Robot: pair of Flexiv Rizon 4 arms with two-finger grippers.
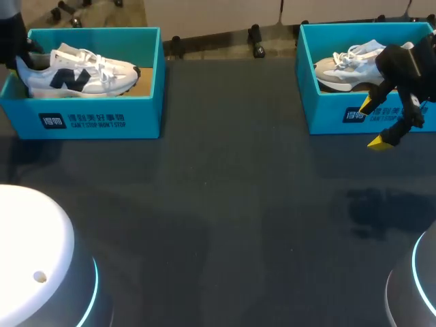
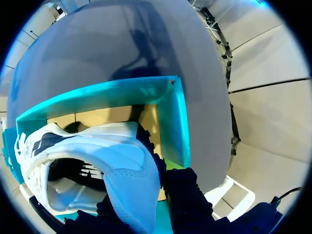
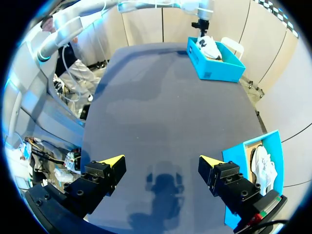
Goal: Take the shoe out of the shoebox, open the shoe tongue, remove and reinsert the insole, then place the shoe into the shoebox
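Observation:
A white shoe with a navy logo is held at the mouth of the teal shoebox at the table's far left, toe to the right. My left gripper is at its heel, at the box's left end. In the left wrist view the heel fills the space between the dark fingers, which are shut on it. Above the table, in front of a second teal box at the far right, my right gripper hangs open and holds nothing. Its yellow tips stand wide apart.
The second box holds a white and grey shoe and lies just beside my right gripper's finger. Dark tabletop stretches between and in front of the two boxes. Two white round bases sit at the near corners.

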